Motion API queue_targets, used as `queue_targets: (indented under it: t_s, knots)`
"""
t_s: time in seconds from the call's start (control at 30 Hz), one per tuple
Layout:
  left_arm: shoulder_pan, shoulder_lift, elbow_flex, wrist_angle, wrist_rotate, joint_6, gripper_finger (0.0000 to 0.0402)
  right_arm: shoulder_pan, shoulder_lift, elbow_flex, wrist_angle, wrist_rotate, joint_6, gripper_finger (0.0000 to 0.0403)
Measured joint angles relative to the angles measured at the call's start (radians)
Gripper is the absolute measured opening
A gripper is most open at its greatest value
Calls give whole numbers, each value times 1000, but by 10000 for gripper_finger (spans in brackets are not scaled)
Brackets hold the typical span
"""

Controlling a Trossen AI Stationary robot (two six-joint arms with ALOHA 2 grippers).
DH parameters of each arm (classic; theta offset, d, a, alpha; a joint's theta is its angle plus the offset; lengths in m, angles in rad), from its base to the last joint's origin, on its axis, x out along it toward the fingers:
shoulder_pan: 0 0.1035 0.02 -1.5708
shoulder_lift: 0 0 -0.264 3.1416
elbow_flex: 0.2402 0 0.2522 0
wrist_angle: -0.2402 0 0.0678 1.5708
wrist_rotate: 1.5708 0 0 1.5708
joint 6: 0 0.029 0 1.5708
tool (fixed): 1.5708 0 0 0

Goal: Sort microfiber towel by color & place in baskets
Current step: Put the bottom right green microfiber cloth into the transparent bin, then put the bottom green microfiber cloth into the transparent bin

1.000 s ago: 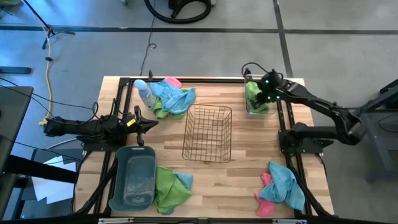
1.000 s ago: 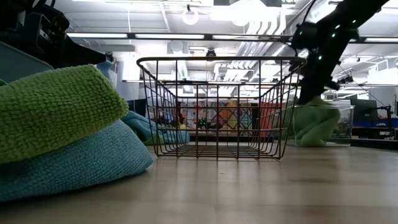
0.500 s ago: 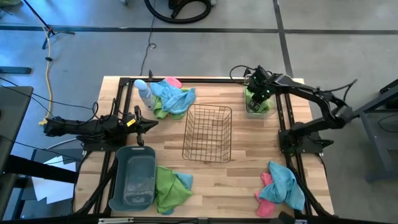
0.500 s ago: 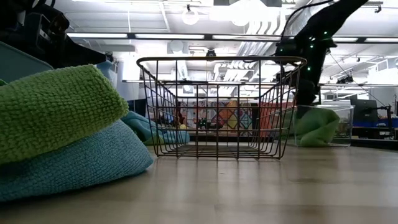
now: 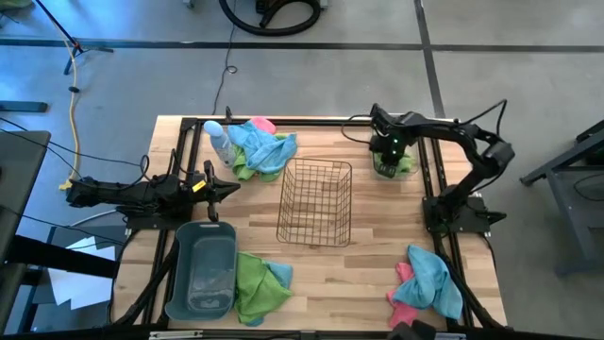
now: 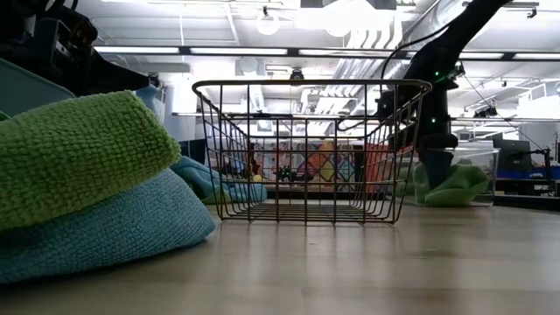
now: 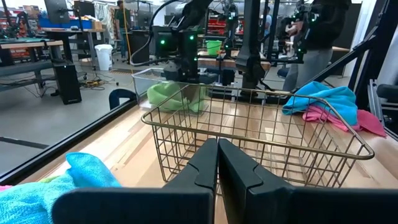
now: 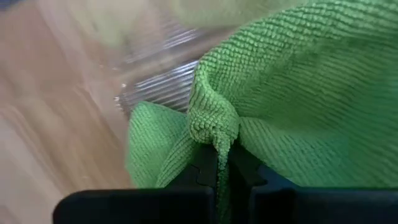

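Observation:
My right gripper (image 5: 385, 149) is down in the clear plastic bin (image 5: 396, 166) at the table's far right and is shut on a green towel (image 6: 455, 185) that lies in the bin. My left gripper (image 5: 231, 189) waits shut at the table's left, pointing at the copper wire basket (image 5: 315, 201) in the middle. The grey-blue tub (image 5: 202, 269) stands at the near left. Three towel piles lie on the table: blue, green and pink at the far left (image 5: 260, 146), green and blue near the tub (image 5: 257, 283), and blue and pink at the near right (image 5: 429, 283). My right gripper pinches a bunched fold of the green towel (image 8: 214, 127) between its two fingers (image 8: 242, 165), coming from above and pointing down. The towel spreads out from the fold and rests in the clear bin, slack.
A pale blue spray bottle (image 5: 218, 142) stands beside the far-left towel pile. The black frame rails (image 5: 429, 179) run along the table's edges next to the clear bin. Bare wood shows between the wire basket and the near edge.
My right gripper has moved straight down into the clear bin, the arm folding in behind it. The green towel, held all the while, has sunk from hanging below the fingers to lying low in the bin.

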Motion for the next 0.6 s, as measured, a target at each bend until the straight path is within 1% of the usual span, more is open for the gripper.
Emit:
queue_targets:
  t_s: [0.1, 0.2, 0.43, 0.5, 0.6]
  knots:
    - [0, 0, 0, 0, 0, 0, 0, 0, -1, 4, -1, 3, 1, 18]
    - [0, 0, 0, 0, 0, 0, 0, 0, -10, 34, -18, 44, 13, 53]
    - [0, 0, 0, 0, 0, 0, 0, 0, -11, 188, -180, 62, 8, 166]
    - [0, 0, 0, 0, 0, 0, 0, 0, -11, 242, -230, 65, 6, 188]
    - [0, 0, 0, 0, 0, 0, 0, 0, -11, 324, -299, 75, -1, 205]
